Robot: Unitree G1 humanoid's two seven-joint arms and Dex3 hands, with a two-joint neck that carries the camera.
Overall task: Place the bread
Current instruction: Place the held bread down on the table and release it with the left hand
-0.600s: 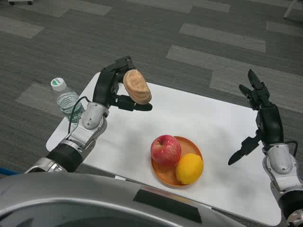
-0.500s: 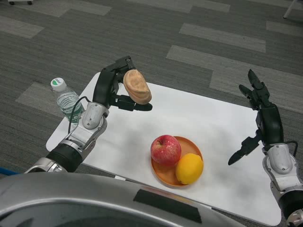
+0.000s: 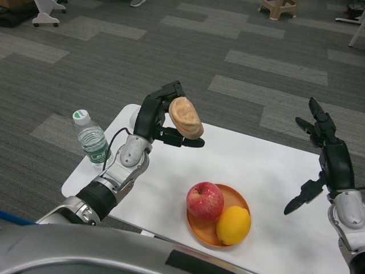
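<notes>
Bread [image 3: 186,117] (a tan oval roll) is held up in the air by the left hand [image 3: 161,117], whose fingers close around it, above the far left part of the white desk [image 3: 268,162]. An orange plate [image 3: 235,197] near the front edge carries a red apple [image 3: 205,200] and a lemon [image 3: 233,224], touching each other. A water bottle [image 3: 92,139] stands at the desk's left edge. The right hand [image 3: 326,160] hovers over the right side, fingers spread, holding nothing.
</notes>
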